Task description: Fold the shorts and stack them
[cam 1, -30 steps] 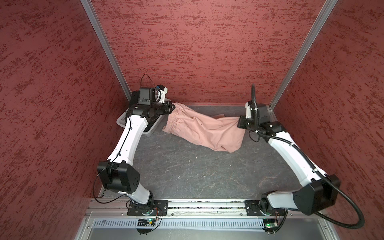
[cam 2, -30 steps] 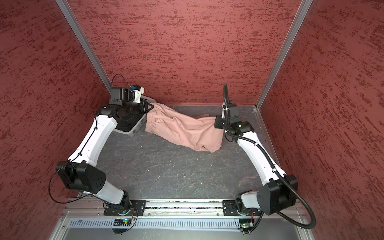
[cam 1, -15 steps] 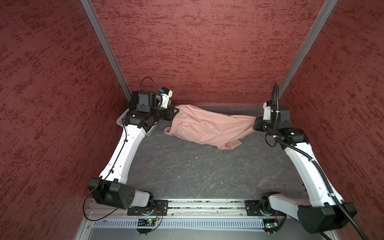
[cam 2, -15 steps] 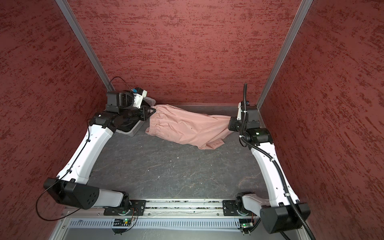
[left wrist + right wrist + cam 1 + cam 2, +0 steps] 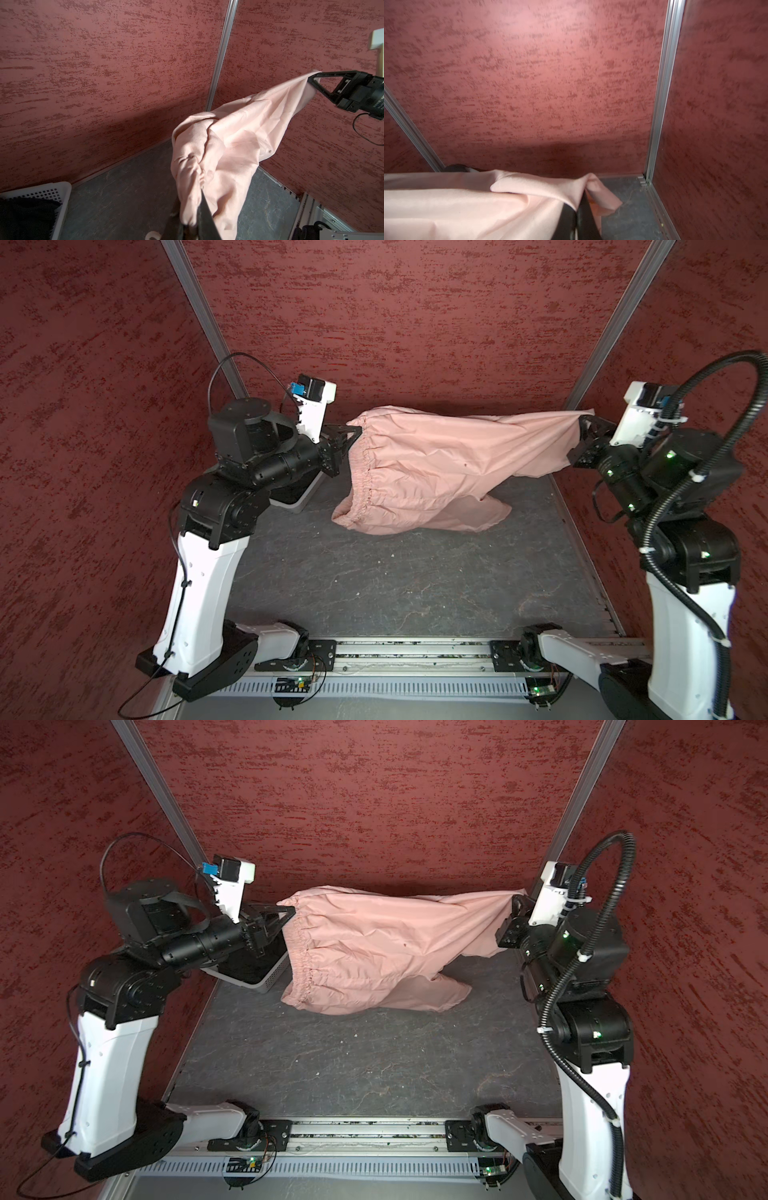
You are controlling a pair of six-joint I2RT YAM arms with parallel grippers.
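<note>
Pink shorts: dusty pink, thin and smooth, with lots of wrinkles. There is one tiny dark dot near the middle.
Waist band: a bunched-up stretchy band at the left end. It hangs open like the mouth of a bag, and its low end hangs above the table.
Top leg: pulled out to the right and stretched to a point.
Bottom leg: droops down and hangs above the table.
Where the pink shorts are: at the back of the table, held up in the air between the two claws. The bottom part hangs above the table, and the waist end is just beside the basket.
Left claw: pinched tight on the top of the waist band.
Right claw: pinched tight on the end of the top leg. In the right wrist view a small flap of pink cloth pokes out past the black fingers.
Basket: white plastic with little square holes, in the back left corner, partly under the left arm.
Black shorts: a dark heap inside the basket, too dark to make out its shape.
Table: dark grey with pale cracks and little crumbs on it.
</note>
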